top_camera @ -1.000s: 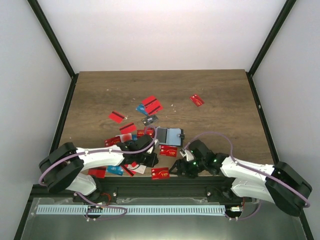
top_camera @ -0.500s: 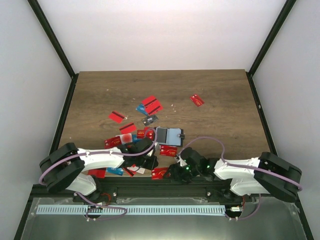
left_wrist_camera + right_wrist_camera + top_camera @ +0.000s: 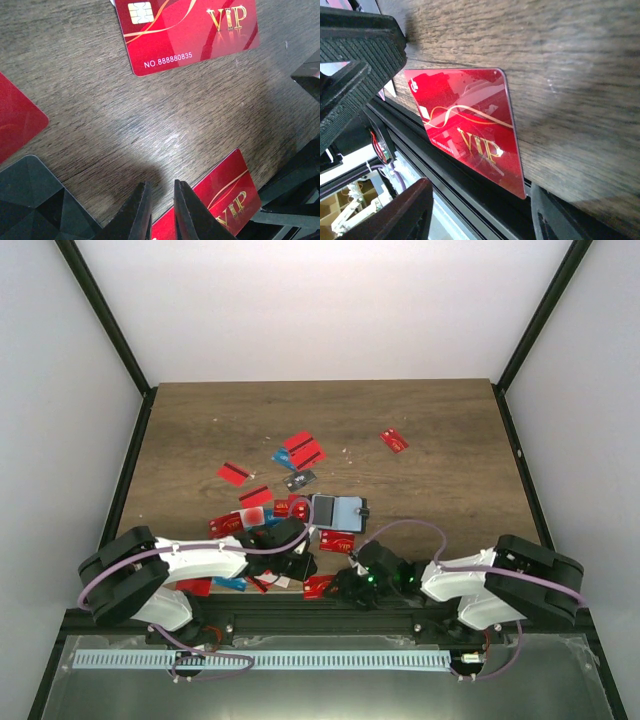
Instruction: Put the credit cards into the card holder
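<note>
At least a dozen cards (image 3: 233,473) lie scattered, mostly red with a few blue. The arms hide part of the near-left heap, so an exact count cannot be made. There is one grey card (image 3: 299,480) and one holder (image 3: 337,510), which lies open near the middle, greyish-blue side up. One red card sits alone at the far right. The table (image 3: 440,480) is dark wood, enclosed by white walls (image 3: 320,310).

The left claw (image 3: 161,186) hangs over bare wood with its fingers almost together, gripping nothing. The right claw (image 3: 480,200) has its fingers apart on either side of a red VIP card (image 3: 470,130) at the near edge.
</note>
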Robot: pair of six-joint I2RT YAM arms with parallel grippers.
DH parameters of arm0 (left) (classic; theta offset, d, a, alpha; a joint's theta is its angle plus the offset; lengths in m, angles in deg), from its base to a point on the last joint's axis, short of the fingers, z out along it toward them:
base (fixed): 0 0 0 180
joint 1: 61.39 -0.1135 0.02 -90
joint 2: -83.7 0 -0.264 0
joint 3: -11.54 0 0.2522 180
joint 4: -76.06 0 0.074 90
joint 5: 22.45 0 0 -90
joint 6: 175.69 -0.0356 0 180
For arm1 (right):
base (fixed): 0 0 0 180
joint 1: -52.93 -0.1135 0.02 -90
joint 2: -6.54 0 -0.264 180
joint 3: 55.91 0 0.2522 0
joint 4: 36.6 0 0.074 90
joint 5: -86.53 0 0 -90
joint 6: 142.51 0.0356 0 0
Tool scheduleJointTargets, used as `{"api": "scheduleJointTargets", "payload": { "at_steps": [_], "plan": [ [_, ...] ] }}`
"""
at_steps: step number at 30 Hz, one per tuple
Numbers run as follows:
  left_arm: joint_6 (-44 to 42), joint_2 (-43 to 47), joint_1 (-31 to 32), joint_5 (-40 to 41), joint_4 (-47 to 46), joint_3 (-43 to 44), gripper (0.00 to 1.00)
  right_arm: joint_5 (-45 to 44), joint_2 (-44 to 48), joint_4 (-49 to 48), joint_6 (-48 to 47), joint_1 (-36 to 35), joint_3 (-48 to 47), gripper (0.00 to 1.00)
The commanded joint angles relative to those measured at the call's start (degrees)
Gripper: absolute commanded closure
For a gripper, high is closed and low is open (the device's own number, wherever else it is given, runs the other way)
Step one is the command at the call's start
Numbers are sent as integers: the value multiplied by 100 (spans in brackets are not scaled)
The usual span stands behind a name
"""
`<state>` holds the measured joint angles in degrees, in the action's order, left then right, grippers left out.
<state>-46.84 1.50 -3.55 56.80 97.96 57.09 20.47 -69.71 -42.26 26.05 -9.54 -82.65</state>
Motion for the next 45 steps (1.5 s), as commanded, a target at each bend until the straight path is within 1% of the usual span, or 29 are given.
{"api": "scheduleJointTargets", "payload": {
  "at_steps": [1, 4, 6, 12, 15, 18, 27, 29, 32, 36, 41, 43, 45],
  "plan": [
    [48, 69, 59, -6, 37, -144, 84, -417, -246, -605, 364, -88, 239, 48],
    [44, 55, 69, -15, 16, -202, 84, -560, -344, -912, 436, -86, 312, 53],
    [44, 42, 78, -16, 4, -225, 84, -642, -423, -1110, 431, -86, 315, 55],
    [44, 65, 80, -29, 3, -230, 85, -729, -685, -1408, 475, -89, 332, 72],
    [35, 79, 76, -8, 12, -226, 85, -801, -719, -1516, 501, -89, 403, 77],
    [28, 68, 82, 2, 21, -197, 85, -845, -689, -1534, 487, -88, 414, 80],
    [15, 215, 77, 171, 184, -37, 85, -912, -344, -1257, 268, -64, 350, 98],
    [-4, 334, 75, 274, 314, 53, 85, -887, -197, -1107, 99, -13, 295, 99],
    [-111, 512, 61, 484, 615, 271, 84, -778, 118, -794, -315, 170, 195, 99],
    [-379, 812, -50, 662, 1056, 629, 82, -459, 685, -243, -1231, 696, 107, 99],
    [-964, 1180, -266, 671, 1585, 1138, 80, -89, 1546, 1037, -2804, 1402, -322, 99],
    [-1285, 1344, -366, 622, 1683, 1311, 78, -8, 1817, 1586, -3576, 1600, -609, 99],
    [-1629, 1469, -459, 489, 1774, 1565, 77, -6, 2069, 2086, -4150, 1738, -935, 99]
  ]
}}
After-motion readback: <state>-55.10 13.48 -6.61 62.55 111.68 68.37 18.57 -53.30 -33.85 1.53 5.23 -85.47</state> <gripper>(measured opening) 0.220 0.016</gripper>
